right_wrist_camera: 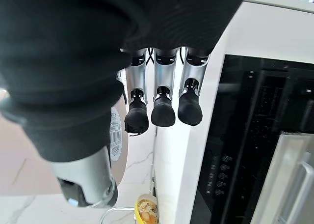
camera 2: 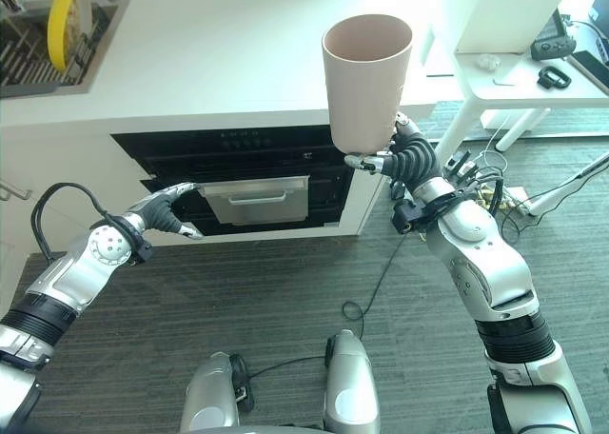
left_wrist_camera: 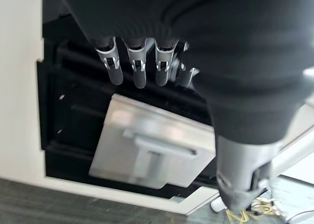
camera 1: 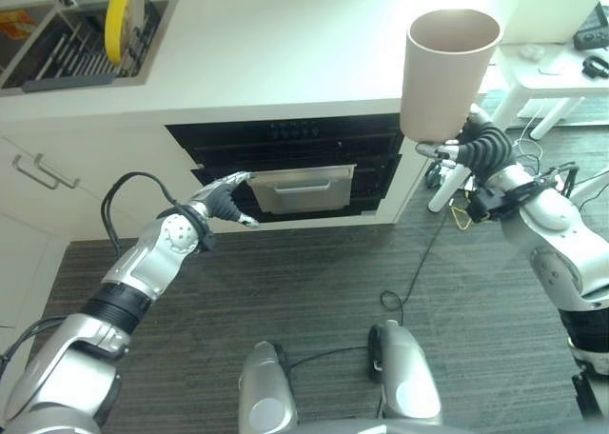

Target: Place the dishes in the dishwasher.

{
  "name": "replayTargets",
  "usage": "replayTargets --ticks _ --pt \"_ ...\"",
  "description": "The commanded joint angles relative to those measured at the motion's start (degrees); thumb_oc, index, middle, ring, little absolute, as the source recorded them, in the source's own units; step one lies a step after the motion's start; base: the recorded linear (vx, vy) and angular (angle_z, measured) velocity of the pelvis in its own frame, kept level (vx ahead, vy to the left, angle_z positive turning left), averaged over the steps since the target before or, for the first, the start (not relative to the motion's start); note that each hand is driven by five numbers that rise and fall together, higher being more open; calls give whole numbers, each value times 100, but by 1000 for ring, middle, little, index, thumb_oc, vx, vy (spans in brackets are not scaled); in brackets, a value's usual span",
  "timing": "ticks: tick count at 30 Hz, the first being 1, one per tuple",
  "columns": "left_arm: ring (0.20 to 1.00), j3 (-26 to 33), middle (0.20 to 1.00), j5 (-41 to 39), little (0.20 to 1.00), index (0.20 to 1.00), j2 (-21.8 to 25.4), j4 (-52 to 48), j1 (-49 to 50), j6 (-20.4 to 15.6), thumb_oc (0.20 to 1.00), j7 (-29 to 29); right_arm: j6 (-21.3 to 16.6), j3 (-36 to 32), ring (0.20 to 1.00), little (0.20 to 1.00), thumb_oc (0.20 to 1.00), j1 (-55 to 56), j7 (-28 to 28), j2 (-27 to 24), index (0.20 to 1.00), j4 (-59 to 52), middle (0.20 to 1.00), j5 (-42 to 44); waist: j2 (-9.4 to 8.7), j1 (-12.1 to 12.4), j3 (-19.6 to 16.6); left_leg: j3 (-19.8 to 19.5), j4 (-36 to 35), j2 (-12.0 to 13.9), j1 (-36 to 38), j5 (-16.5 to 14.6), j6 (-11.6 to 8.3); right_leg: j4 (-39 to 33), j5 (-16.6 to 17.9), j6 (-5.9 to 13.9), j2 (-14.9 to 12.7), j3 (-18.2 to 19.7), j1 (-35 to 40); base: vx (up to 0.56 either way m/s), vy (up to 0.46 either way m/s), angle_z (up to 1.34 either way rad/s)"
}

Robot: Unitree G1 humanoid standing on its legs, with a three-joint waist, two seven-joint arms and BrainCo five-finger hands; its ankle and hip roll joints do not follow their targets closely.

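White counter, right hand gripping cup

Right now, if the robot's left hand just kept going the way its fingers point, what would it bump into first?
Most likely the silver panel with a handle on the dark dishwasher front. The left hand points toward it with straight fingers, and nothing stands between them, though depth is hard to judge.

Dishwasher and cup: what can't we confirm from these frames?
- Dishwasher interior: dark in both eye views, racks not discernible.
- Right hand grip on beige cup: cup base hides the fingertips.
- Left hand contact with dishwasher front: unclear in left wrist view.
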Motion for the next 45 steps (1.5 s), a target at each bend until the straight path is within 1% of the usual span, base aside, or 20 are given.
replayTargets --ticks 1,6,10,14,18,21,22,24,27,31,38,39,40,45 --pt "1000 -82 1000 -40 1000 1000 171 -57 -342 -170 1000 360 -546 -40 200 200 200 -590 9 -233 200 -367 200 197 -5 11 -438 -452 -530 516 143 656 -320 -839 890 696 -574 311 362 -119 9 -8" --pt "1000 -229 1000 -240 1000 1000 209 391 -920 -297 1000 633 -525 110 200 200 200 -930 11 -279 200 -297 200 174 -15 -39 -360 -464 -560 533 -43 723 -361 -828 940 720 -597 339 109 -96 14 -5" --pt "1000 -260 1000 -218 1000 1000 175 652 -1237 -388 1000 811 -510 133 200 200 200 -1093 63 -263 200 -218 200 137 -22 -50 -333 -471 -601 543 -161 756 -387 -838 949 729 -631 337 -35 -69 9 -3" --pt "1000 -393 1000 -142 1000 1000 143 927 -1607 -477 1000 948 -466 194 200 200 200 -1265 45 -228 200 -159 200 56 -28 -81 -322 -489 -640 500 -273 769 -395 -876 962 730 -605 367 -164 -47 3 -2" --pt "1000 -385 1000 -308 1000 1000 144 1103 -1951 -660 1000 1280 -457 261 200 200 200 -1395 27 -198 200 -68 200 -19 -25 -104 -311 -468 -708 451 -311 771 -381 -936 978 729 -590 381 -257 -9 3 0" --pt "1000 -428 1000 -290 1000 1000 109 1157 -2201 -469 1000 1240 -467 295 200 200 200 -1530 54 -114 200 42 200 -132 -10 -116 -290 -487 -708 412 -414 760 -370 -923 970 728 -565 406 -374 -63 10 -1" --pt "1000 -477 1000 -306 1000 1000 78 1278 -2353 -351 1000 1120 -457 334 200 200 200 -1659 36 -91 200 105 200 -130 0 -126 -286 -487 -708 389 -472 749 -353 -896 959 728 -564 420 -460 -65 16 -1" --pt "1000 -542 1000 -330 1000 1000 33 1402 -2464 -269 1000 1034 -417 343 200 200 200 -1746 47 -52 200 117 200 -147 11 -147 -284 -480 -707 370 -514 737 -341 -889 957 732 -563 433 -523 -45 20 -6" --pt "1000 -600 1000 -321 1000 1000 -26 1569 -2511 -307 1000 959 -378 361 200 200 200 -1807 32 -41 200 109 200 -160 20 -171 -296 -468 -715 353 -546 723 -330 -888 942 728 -547 463 -569 -18 14 -7" --pt "1000 -620 1000 -372 1000 1000 -110 1703 -2514 -269 1000 946 -373 388 200 200 200 -1856 21 -3 200 83 200 -225 32 -200 -289 -432 -720 339 -580 706 -317 -882 918 718 -516 490 -616 -5 6 -2" --pt "1000 -638 1000 -370 1000 1000 -289 2146 -2576 -188 1000 892 -495 493 200 200 200 -1942 55 120 200 133 200 -440 53 -266 -246 -366 -734 323 -610 664 -306 -875 881 695 -441 537 -704 -15 9 -4" --pt "1000 -647 1000 -380 1000 1000 -294 2186 -2592 -188 1000 881 -500 498 200 200 200 -1958 56 110 200 140 200 -434 52 -272 -225 -361 -711 324 -585 626 -313 -848 842 702 -442 542 -685 0 0 0" --pt "1000 -649 1000 -394 1000 1000 -293 2243 -2613 -188 1000 873 -495 498 200 200 200 -1993 55 89 200 143 200 -411 56 -279 -236 -346 -752 320 -595 663 -314 -891 880 695 -433 545 -701 0 0 0" --pt "1000 -625 1000 -432 1000 1000 -313 2389 -2588 -216 1000 865 -527 505 200 200 200 -1993 97 57 200 172 200 -423 63 -298 -235 -291 -788 312 -570 652 -317 -938 880 685 -423 542 -694 0 0 0"
